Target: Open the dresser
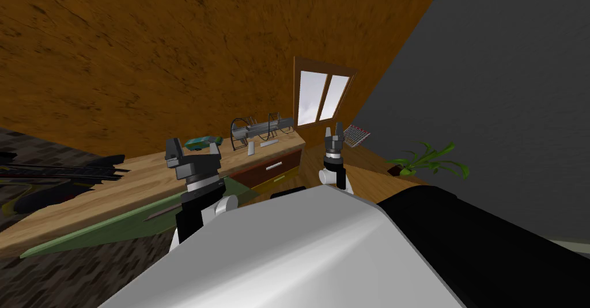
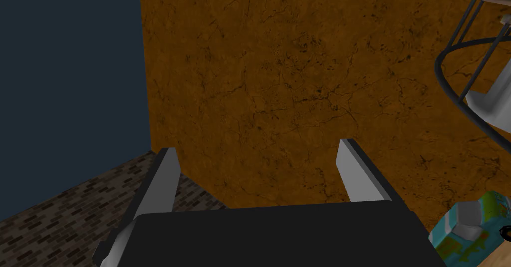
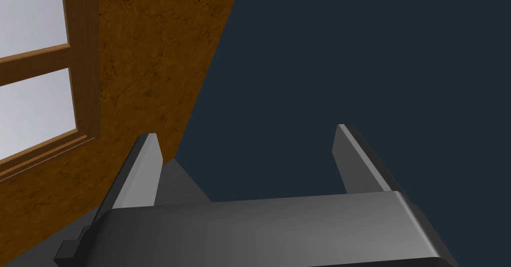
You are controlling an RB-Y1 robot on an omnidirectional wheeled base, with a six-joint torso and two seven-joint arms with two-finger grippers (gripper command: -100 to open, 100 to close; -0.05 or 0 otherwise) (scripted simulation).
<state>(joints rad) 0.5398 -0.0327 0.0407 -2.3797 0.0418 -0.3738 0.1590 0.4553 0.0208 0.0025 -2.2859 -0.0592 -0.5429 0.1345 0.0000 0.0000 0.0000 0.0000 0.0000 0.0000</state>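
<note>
The dresser (image 1: pixel 144 178) has a long light wooden top and stands against the brown wall. Its dark red drawer front (image 1: pixel 285 162) carries a pale bar handle (image 1: pixel 274 165), and a second drawer with a handle (image 1: pixel 279 178) lies below. A green slanted panel (image 1: pixel 115 224) runs along its near side. My left gripper (image 1: pixel 193 147) hangs open over the dresser top, close to a teal toy car (image 1: pixel 203 142); its fingers (image 2: pixel 164 179) hold nothing. My right gripper (image 1: pixel 334 130) is raised beyond the dresser's right end, open and holding nothing, fingers (image 3: pixel 144 164) apart.
On the dresser top stand a dark wire rack (image 1: pixel 259 129) and small white items (image 1: pixel 251 148); the rack (image 2: pixel 464 79) and car (image 2: pixel 474 229) sit just past my left hand. A black object (image 1: pixel 57 175) lies at the left end. A window (image 1: pixel 322 97), a checked item (image 1: pixel 356 135) and a potted plant (image 1: pixel 429 160) are at the right.
</note>
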